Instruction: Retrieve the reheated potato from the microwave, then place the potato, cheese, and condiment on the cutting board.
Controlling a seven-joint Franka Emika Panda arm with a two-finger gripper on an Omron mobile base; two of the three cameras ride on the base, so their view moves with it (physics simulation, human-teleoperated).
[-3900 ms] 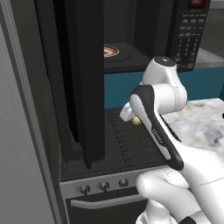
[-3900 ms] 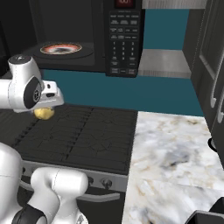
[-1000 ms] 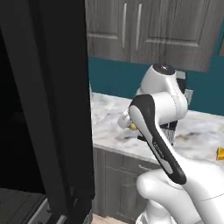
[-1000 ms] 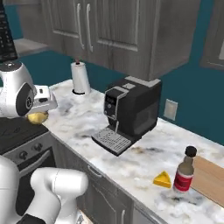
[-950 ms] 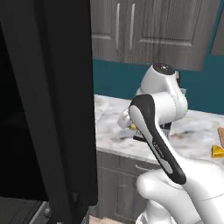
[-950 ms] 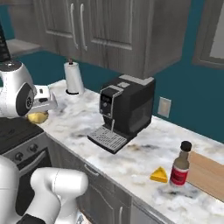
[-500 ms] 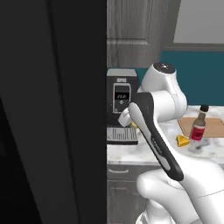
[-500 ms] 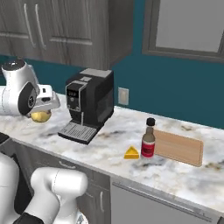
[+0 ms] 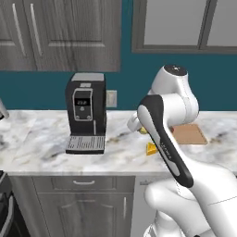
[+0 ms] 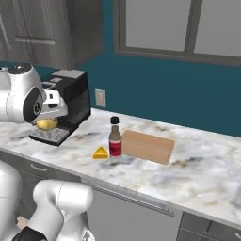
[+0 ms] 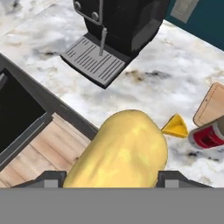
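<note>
1. Claw [image 10: 47, 123], at the left of the right base view, is clamped on the potato [image 11: 119, 151], one finger on each flank, holding it in the air above the table [image 10: 197, 174] edge.
2. The potato looks firm, light and rounded, so it could roll within the pinch; gripping across its middle seems soundest.
3. Farther on, at the frame's centre, the cheese [image 10: 100, 152] lies just beside the condiment [image 10: 115, 138]; I judge the wedge soft, the glass bottle slick, best taken around the body.
4. Beyond them lies the cutting board [image 10: 148, 146], bare.
</note>
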